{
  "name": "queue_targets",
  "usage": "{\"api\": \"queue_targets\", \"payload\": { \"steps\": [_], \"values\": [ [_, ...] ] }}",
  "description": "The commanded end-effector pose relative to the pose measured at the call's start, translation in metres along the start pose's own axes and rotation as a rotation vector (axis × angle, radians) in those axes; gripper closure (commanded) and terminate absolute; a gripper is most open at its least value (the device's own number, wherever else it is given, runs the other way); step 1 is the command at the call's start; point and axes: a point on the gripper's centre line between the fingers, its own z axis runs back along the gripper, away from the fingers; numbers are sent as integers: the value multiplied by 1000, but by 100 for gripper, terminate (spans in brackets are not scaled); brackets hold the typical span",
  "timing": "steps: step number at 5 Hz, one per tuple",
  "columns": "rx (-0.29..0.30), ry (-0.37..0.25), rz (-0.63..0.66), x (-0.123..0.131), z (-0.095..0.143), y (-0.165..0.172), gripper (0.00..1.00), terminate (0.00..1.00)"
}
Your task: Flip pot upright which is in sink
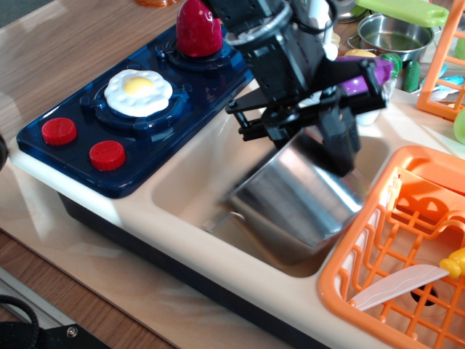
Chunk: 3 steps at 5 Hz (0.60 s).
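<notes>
The shiny steel pot [294, 207] lies tilted in the right half of the cream sink [190, 171], blurred by motion. Its closed end points down and to the right, and its open end faces up and to the left. My black gripper [312, 149] reaches down from the back onto the pot's upper end. Its fingers stand apart. One finger [341, 142] presses on the pot's top side near the sink's right wall, and the other one is partly hidden. The pot's wire handles are lost in the blur.
An orange dish rack [378, 254] with a white knife borders the sink on the right. A blue stove [80, 156] with a fried egg [138, 91] and a red object [197, 29] lies left. A purple eggplant [363, 69] and a small steel pot [392, 33] sit behind.
</notes>
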Motion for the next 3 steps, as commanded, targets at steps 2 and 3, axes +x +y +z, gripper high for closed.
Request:
{"api": "queue_targets", "payload": {
  "steps": [2, 3],
  "values": [
    [330, -135, -180, 7, 9, -9, 0, 0],
    [330, -135, -180, 7, 9, -9, 0, 0]
  ]
}}
